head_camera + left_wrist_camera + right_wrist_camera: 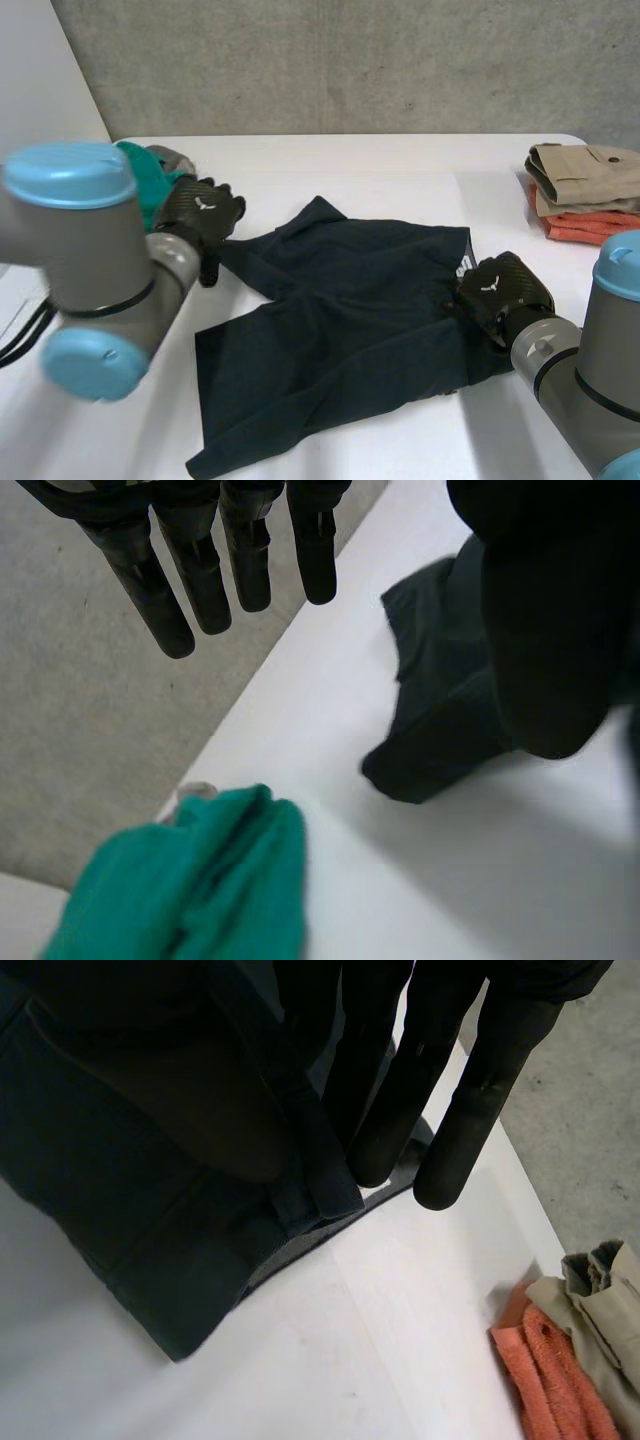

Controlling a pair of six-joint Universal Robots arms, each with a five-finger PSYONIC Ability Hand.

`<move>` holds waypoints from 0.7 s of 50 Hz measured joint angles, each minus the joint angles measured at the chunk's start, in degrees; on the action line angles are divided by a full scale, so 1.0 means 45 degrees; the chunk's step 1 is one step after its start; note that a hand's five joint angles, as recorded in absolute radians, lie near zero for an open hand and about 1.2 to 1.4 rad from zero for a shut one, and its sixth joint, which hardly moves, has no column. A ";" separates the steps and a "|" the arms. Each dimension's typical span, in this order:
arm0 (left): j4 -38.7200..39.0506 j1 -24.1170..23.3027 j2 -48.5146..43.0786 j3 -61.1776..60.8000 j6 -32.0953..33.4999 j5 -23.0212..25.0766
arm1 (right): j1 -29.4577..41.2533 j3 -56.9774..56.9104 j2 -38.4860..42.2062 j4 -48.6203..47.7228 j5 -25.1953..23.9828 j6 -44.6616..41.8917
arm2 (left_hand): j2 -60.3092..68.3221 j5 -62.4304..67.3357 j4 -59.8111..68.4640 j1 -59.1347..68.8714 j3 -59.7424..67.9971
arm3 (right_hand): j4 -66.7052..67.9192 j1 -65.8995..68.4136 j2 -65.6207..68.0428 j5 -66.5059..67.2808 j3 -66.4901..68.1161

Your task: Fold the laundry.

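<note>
Dark navy shorts point(350, 320) lie spread flat in the middle of the white table point(380, 165). My left hand point(200, 215) hovers at the shorts' far left leg end, open. In the left wrist view its fingers point(230, 550) hang straight and hold nothing, and the leg's crumpled corner point(440, 730) lies on the table below the thumb. My right hand point(500, 290) sits on the waistband at the shorts' right side. Its straight fingers point(400, 1080) pinch the waistband edge point(300, 1200) against the thumb.
A bunched green cloth point(145, 175) lies at the table's left edge behind my left hand. A folded tan garment point(585, 175) on an orange towel point(590, 228) sits at the far right, also beyond my right hand point(600, 1300).
</note>
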 measured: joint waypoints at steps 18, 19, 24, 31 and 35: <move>-0.3675 -0.0667 0.4597 -0.5474 -0.5387 0.1221 | -0.0031 -0.0241 0.0229 -0.0818 0.0053 0.1931 | 0.0000 -0.0001 0.0000 0.0000 0.0000 | 0.0000 0.0000 0.0000 0.0001 0.0000; -0.3738 -0.0688 0.4576 -0.5672 -0.5454 0.1363 | -0.0035 -0.0235 0.0219 -0.0829 0.0055 0.1919 | 0.0000 -0.0001 0.0000 0.0001 0.0000 | 0.0000 0.0000 0.0000 0.0001 0.0000; -0.3745 -0.0698 0.4200 -0.6080 -0.5574 0.1705 | -0.0043 -0.0219 0.0145 -0.0826 0.0066 0.1889 | 0.0362 0.0403 0.0352 0.0338 0.0285 | 0.0000 0.0000 0.0000 0.0000 0.0000; -0.3184 -0.0749 0.2942 -0.5766 -0.5536 0.1626 | -0.0052 -0.0240 -0.0343 -0.0706 0.0074 0.1772 | 1.0620 1.0372 1.0743 1.0501 1.0457 | 0.0000 0.0000 0.0000 0.0001 0.0000; -0.3232 -0.0908 0.3339 -0.4997 -0.5369 0.1179 | -0.0051 -0.0412 -0.1269 0.0043 0.0058 0.1155 | 1.0982 1.0377 1.1092 1.0502 1.0818 | 0.0000 0.0000 0.0000 0.0000 0.0001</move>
